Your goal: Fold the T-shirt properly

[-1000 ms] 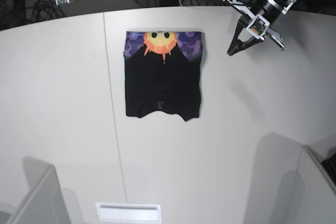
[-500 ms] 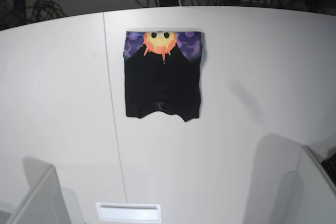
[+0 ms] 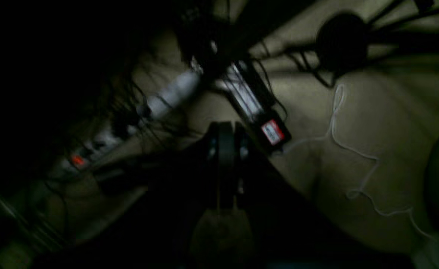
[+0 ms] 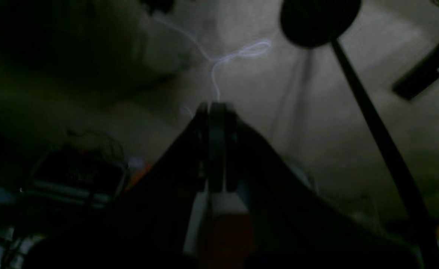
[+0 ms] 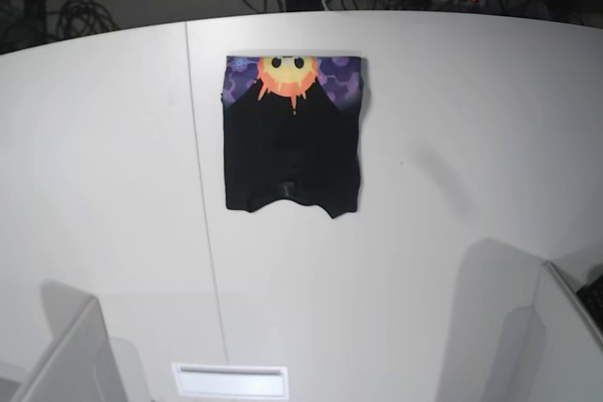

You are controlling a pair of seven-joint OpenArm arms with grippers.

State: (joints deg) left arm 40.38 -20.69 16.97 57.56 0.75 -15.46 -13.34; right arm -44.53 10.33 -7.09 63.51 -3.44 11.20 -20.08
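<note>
Neatly folded, the T-shirt [image 5: 292, 134] lies upper centre on the table [image 5: 452, 157]; both grippers (left [image 3: 225, 130], right [image 4: 215, 108]) clenched empty, best kept clear.

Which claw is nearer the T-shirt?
Cannot tell. The T-shirt lies on the table in the base view, which shows neither arm; the left claw and right claw are shut above the floor.

each wrist view shows a dark, nearly black gripper: the left gripper [image 3: 225, 168] and right gripper [image 4: 216, 149] have flat fingers tapering from wide bases.
</note>
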